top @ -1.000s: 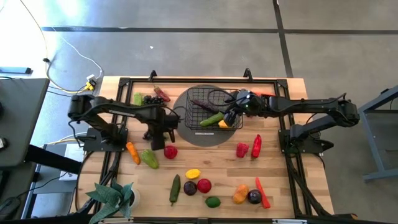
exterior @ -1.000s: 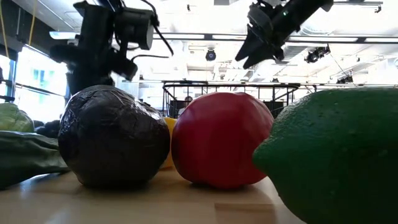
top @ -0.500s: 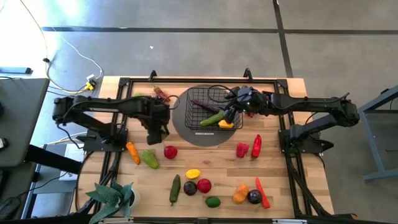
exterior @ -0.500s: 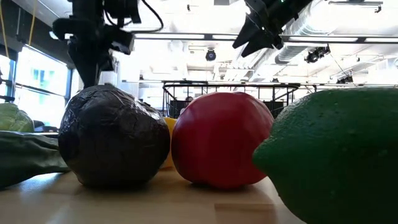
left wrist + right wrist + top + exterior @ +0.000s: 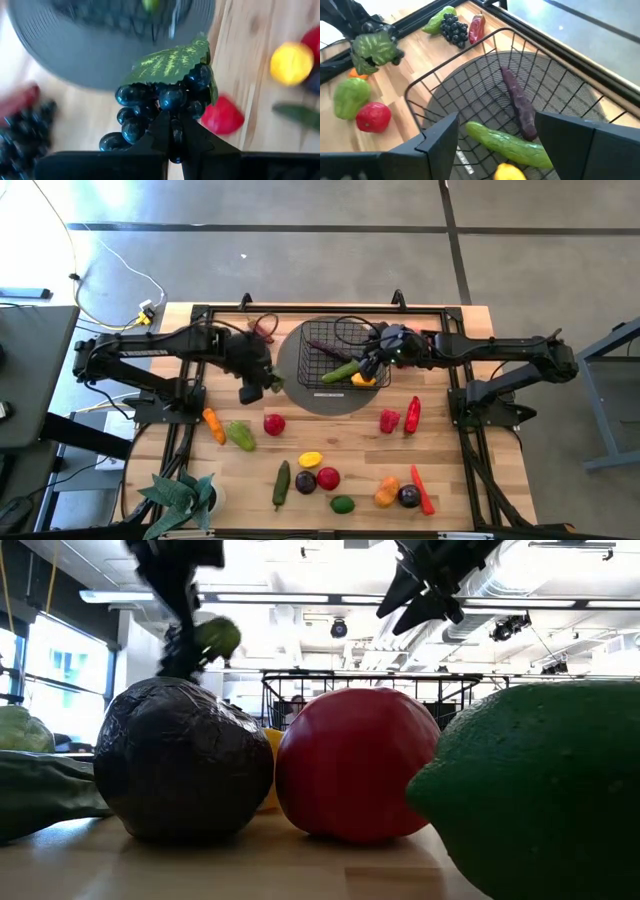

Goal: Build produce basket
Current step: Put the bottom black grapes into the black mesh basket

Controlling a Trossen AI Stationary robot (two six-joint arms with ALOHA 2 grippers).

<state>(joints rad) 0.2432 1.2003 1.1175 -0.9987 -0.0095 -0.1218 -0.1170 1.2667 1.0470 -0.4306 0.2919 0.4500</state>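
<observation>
The black wire basket (image 5: 335, 356) stands on a round grey mat (image 5: 300, 385) at the far middle of the table. In it lie a green cucumber (image 5: 507, 142), a dark purple piece (image 5: 517, 105) and a yellow piece (image 5: 507, 172). My left gripper (image 5: 256, 388) is just left of the mat, shut on a dark grape bunch with a green leaf (image 5: 167, 82). The bunch also shows in the low view (image 5: 216, 638). My right gripper (image 5: 368, 366) hangs open and empty over the basket's right part; its fingers stand wide apart in the right wrist view (image 5: 497, 135). My left gripper pinches the grape bunch between its two shut fingers at the end of the bunch nearest the wrist (image 5: 170, 114). The grapes and leaf stick out past the fingertips. The fingers point down, slanting toward the basket. The bunch is lifted clear of the table.
A second grape bunch (image 5: 454, 27), a green pepper (image 5: 440, 20) and a red pepper (image 5: 476, 27) lie at the far left. A red apple (image 5: 274, 422), a green pepper (image 5: 240, 435), a carrot (image 5: 213, 423) and several more fruits lie toward the near edge. A potted plant (image 5: 180, 498) stands near left.
My left gripper has gone a little toward the far edge while its arm has drawn back toward the table's left. It has tipped, so the grape bunch and leaf now stick out toward the basket, clear of the table.
</observation>
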